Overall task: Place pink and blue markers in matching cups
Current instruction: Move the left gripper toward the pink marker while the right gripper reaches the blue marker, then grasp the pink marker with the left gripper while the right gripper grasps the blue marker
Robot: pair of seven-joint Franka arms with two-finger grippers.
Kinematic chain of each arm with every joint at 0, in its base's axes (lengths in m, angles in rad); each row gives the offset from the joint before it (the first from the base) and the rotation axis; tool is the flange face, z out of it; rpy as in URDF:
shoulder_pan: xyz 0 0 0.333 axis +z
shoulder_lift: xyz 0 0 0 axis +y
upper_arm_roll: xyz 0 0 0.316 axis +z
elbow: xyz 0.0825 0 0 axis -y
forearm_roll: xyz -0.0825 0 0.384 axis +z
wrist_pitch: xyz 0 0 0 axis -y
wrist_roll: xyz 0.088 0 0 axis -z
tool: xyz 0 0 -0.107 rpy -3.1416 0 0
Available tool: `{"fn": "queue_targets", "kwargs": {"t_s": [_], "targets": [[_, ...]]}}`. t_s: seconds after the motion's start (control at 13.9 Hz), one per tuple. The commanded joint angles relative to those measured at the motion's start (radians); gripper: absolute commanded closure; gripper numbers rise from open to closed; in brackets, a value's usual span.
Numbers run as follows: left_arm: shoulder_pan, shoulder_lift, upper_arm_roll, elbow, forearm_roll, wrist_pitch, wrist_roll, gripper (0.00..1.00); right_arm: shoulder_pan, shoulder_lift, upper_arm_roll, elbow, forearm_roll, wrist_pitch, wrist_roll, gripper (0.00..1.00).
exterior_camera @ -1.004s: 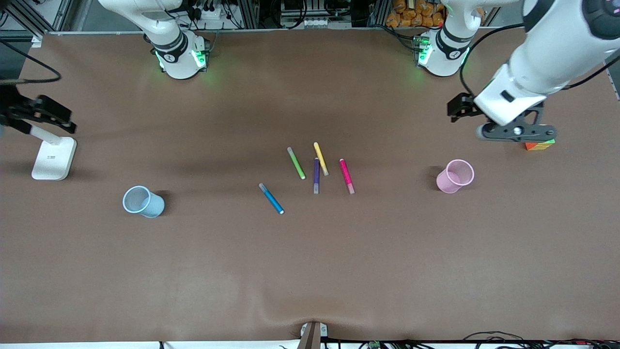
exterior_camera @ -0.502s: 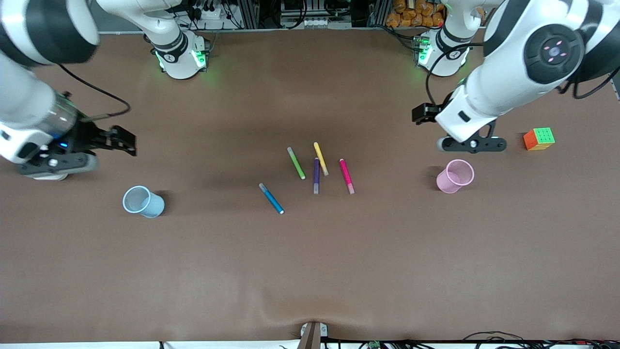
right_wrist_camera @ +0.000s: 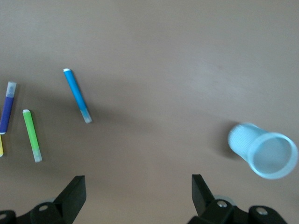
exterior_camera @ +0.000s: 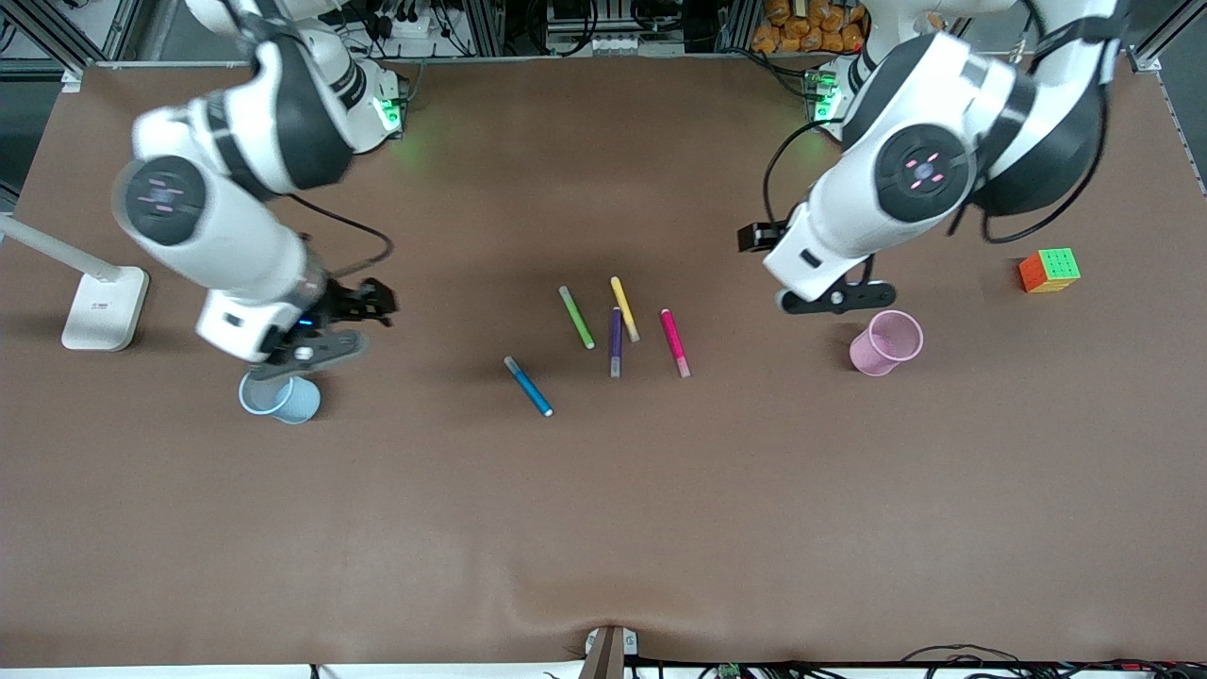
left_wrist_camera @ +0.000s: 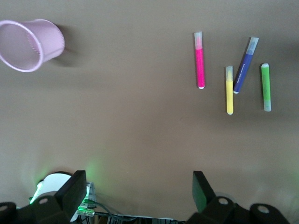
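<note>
Looking across the brown table [exterior_camera: 603, 528], you had 2 white and black arms out over it, its matte covering rumpled slightly at the edge nearest the front camera. The right gripper [right_wrist_camera: 135, 196] hung over bare table just beside the blue cup [exterior_camera: 279, 396], its 2 dark fingers spread wide and holding nothing. The left gripper [left_wrist_camera: 138, 196] hung over bare table near the pink cup [exterior_camera: 886, 343], its 2 fingers likewise spread wide and empty.

You had 1 white lamp base [exterior_camera: 104, 306], a flat rounded slab, toward the right arm's end of the table. You had 2 translucent plastic cups with wider rims, 1 pale blue toward the right arm's end and 1 pale pink toward the left arm's end, both standing upright and well apart. You had 1 puzzle cube [exterior_camera: 1049, 270], gridded in green, orange and yellow, at the left arm's end.

You had 5 slim cylindrical markers lying flat in the middle of the table between the cups. The blue marker [exterior_camera: 528, 386] lay alone, nearest the front camera and toward the blue cup. The pink marker [exterior_camera: 674, 342] lay closest to the pink cup, apart from the others. The green marker [exterior_camera: 576, 317] lay by itself, while the yellow marker [exterior_camera: 624, 308] and the purple marker [exterior_camera: 616, 341] lay touching or nearly so.
</note>
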Motion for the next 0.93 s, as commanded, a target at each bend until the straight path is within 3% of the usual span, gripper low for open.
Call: {"fn": "queue_targets", "kwargs": {"t_s": [0.0, 0.22, 0.57, 0.86], "targets": [[-0.031, 0.054, 0.0, 0.029, 0.005, 0.023, -0.054, 0.0, 0.059, 0.048, -0.011, -0.061, 0.013, 0.126, 0.003, 0.0], [-0.051, 0.118, 0.0, 0.027, 0.004, 0.03, -0.087, 0.0, 0.128, 0.142, -0.012, -0.064, 0.011, 0.235, 0.008, 0.0], [-0.057, 0.199, 0.0, 0.022, -0.006, 0.053, -0.097, 0.0, 0.147, 0.278, -0.012, -0.063, 0.005, 0.394, 0.006, 0.0], [-0.057, 0.268, 0.0, 0.028, -0.025, 0.147, -0.128, 0.0, 0.163, 0.386, -0.012, -0.058, 0.004, 0.571, 0.006, 0.0]]}}
